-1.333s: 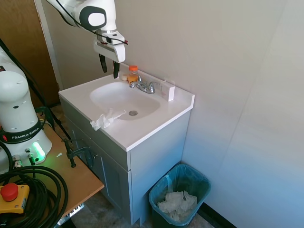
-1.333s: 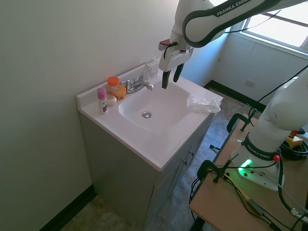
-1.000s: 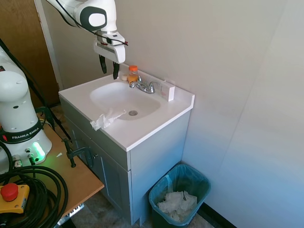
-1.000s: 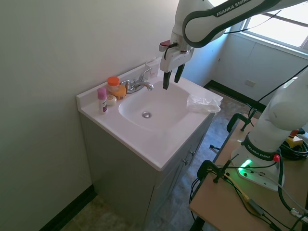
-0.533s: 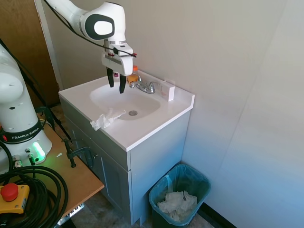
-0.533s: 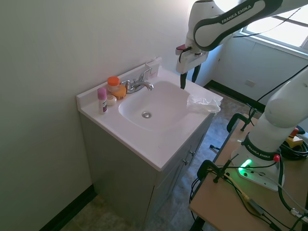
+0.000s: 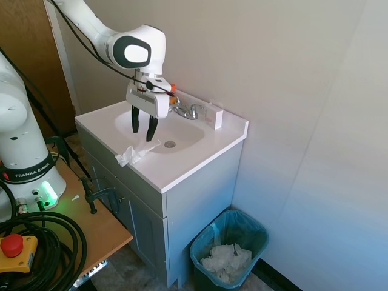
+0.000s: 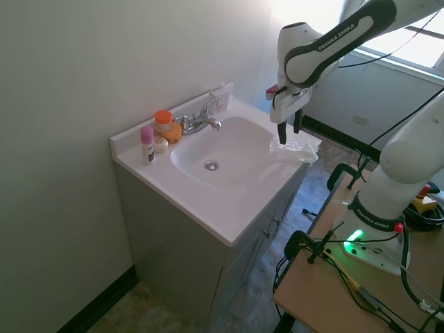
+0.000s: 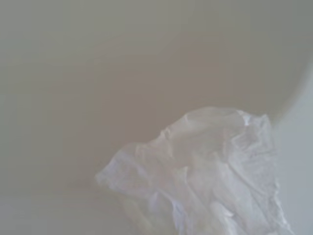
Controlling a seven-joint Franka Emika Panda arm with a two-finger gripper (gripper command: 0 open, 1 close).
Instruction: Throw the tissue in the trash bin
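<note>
Overhead, fingers (image 7: 142, 131) spread above tissue (image 7: 134, 153) on white vanity top (image 7: 188, 159).

Bathroom: white vanity sink (image 7: 159, 124), chrome faucet (image 7: 185, 110), toiletry bottles (image 8: 147, 144)

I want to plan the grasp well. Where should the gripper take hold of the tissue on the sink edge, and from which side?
Probably from straight above. The tissue lies crumpled at the front rim of the sink, so pinch its raised, bunched middle. The open gripper already hangs just above it.
</note>
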